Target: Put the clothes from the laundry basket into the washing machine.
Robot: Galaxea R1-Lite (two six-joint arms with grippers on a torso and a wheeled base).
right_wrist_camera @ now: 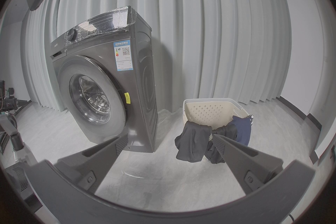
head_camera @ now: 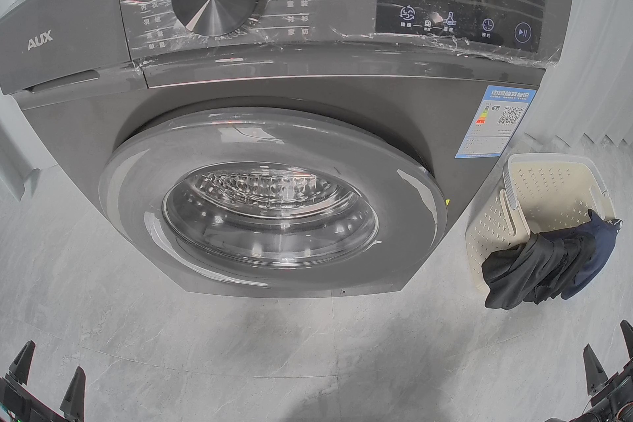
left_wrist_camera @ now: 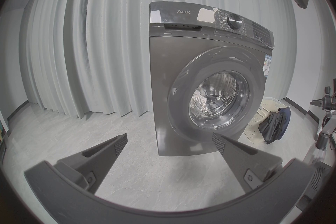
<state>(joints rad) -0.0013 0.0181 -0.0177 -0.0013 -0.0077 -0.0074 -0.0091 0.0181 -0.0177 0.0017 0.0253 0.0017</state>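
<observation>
Grey washing machine (head_camera: 283, 93) on the pale floor (head_camera: 264, 337), round door (head_camera: 270, 212) closed, clear film over the printed control panel (head_camera: 461, 1). Cream laundry basket (head_camera: 560, 179) just beside it on the right, dark clothes (head_camera: 541, 268) draped over the near rim. Left gripper (head_camera: 51, 364) and right gripper (head_camera: 605, 341) low, fingers spread wide, holding nothing. Blue-edged label (head_camera: 494, 121) on the machine's front, small yellow sticker (right_wrist_camera: 127, 98) below it.

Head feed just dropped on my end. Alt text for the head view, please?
A grey washing machine stands straight ahead, its round door shut. On the floor to its right sits a cream laundry basket with dark clothes draped over its near rim. The left gripper and right gripper hang low at the near edge, both open and empty.
</observation>
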